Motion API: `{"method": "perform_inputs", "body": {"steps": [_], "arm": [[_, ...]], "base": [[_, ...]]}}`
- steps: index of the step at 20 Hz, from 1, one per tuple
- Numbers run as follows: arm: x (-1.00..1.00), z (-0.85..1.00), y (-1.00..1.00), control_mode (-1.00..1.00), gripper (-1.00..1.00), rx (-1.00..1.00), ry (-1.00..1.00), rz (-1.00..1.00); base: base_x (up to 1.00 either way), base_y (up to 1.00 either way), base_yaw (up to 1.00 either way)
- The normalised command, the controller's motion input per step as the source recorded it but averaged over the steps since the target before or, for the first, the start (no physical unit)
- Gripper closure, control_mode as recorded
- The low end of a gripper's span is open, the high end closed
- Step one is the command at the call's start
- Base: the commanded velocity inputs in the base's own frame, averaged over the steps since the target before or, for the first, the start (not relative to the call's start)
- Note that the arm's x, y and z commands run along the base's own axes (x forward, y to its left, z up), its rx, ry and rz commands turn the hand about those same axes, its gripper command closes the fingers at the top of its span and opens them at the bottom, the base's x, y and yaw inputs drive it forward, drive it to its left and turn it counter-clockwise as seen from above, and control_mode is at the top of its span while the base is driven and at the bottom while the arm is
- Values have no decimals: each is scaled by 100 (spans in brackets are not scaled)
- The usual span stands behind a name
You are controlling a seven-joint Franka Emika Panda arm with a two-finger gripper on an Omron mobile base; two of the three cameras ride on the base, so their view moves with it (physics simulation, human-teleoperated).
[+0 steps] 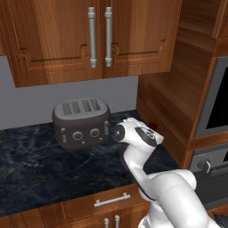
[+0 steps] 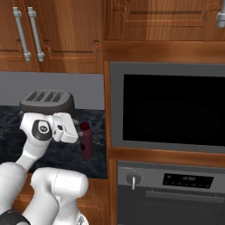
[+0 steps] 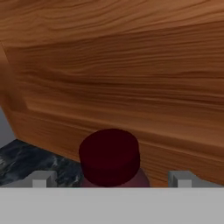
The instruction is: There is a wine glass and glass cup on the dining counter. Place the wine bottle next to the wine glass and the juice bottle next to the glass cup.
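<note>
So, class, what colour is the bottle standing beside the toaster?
Dark red, with a red cap: the juice bottle, clearest in the right base view.

Even, soft rendered light fills all three views with no glare and hardly any cast shadow, the dark marbled desk (image 1: 40, 173) and black oven window (image 2: 171, 110) staying dull, while the hand view looks coarse and slightly blurred on the wooden panel (image 3: 131, 65) close ahead.

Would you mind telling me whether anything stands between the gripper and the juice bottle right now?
Nothing visible does. In the hand view the juice bottle's cap sits centred between the open gripper's fingertips, with only the wooden wall panel behind it. The toaster stands off to the side.
</note>
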Motion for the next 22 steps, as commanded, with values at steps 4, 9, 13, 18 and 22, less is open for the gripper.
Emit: {"method": "perform_inputs", "body": {"steps": [4,9,13,18,22], "arm": [[2,-2,-4,-100,-100,-1,0,0],[0,0,-6,-100,-100,-2,0,0],[0,-1,-5,-100,-100,-3,0,0],[0,-5,-3,-100,-100,-3,0,0],[1,-9,-5,-100,-100,-2,1,0]], "base": [[0,0,0],[0,0,0],[0,0,0],[0,0,0],[0,0,0]]}}
